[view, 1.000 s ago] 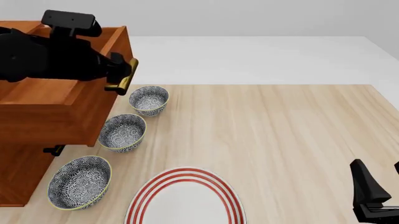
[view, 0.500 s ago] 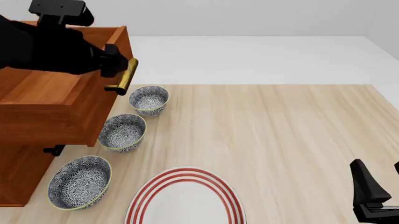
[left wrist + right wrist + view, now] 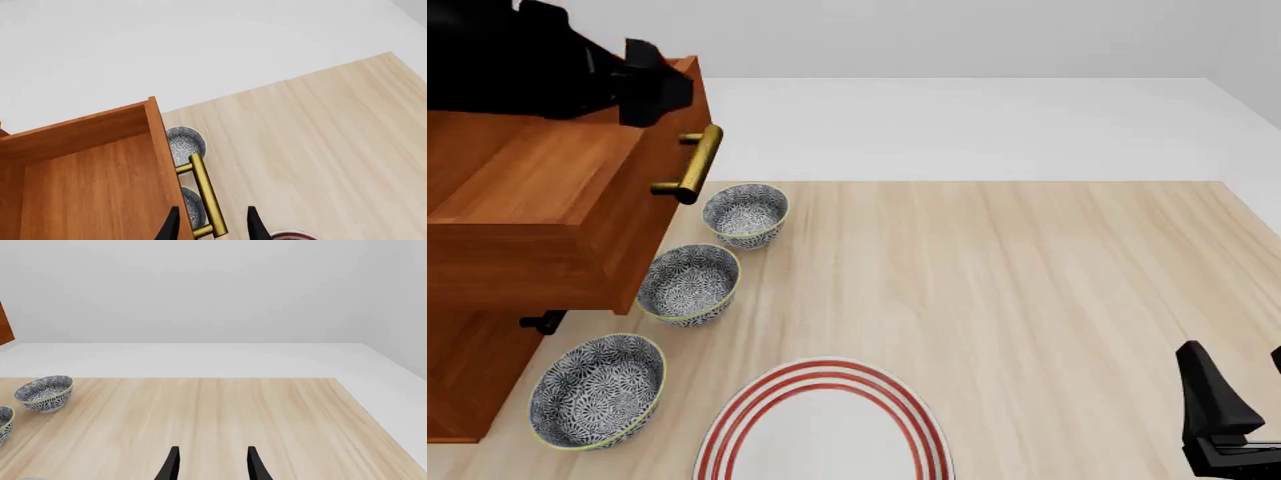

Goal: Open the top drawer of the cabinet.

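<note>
Standing pulled out from the cabinet (image 3: 474, 385), the top drawer (image 3: 554, 215) shows its bare wooden inside, brass handle (image 3: 694, 163) on its front.

Left claw (image 3: 210, 227): fingers apart, empty, raised above the handle and clear of it; in its own view the handle lies between the two fingertips, lower down. Drawer cavity just beside it.

Right claw (image 3: 210, 465): fingers apart, empty, over bare tabletop (image 3: 1028, 300), well apart from the cabinet.

Three patterned bowls (image 3: 691, 283) in a row on the table below the left claw, beside the drawer front. Red-ringed plate (image 3: 821, 425) between the two claws, nearer the left.
</note>
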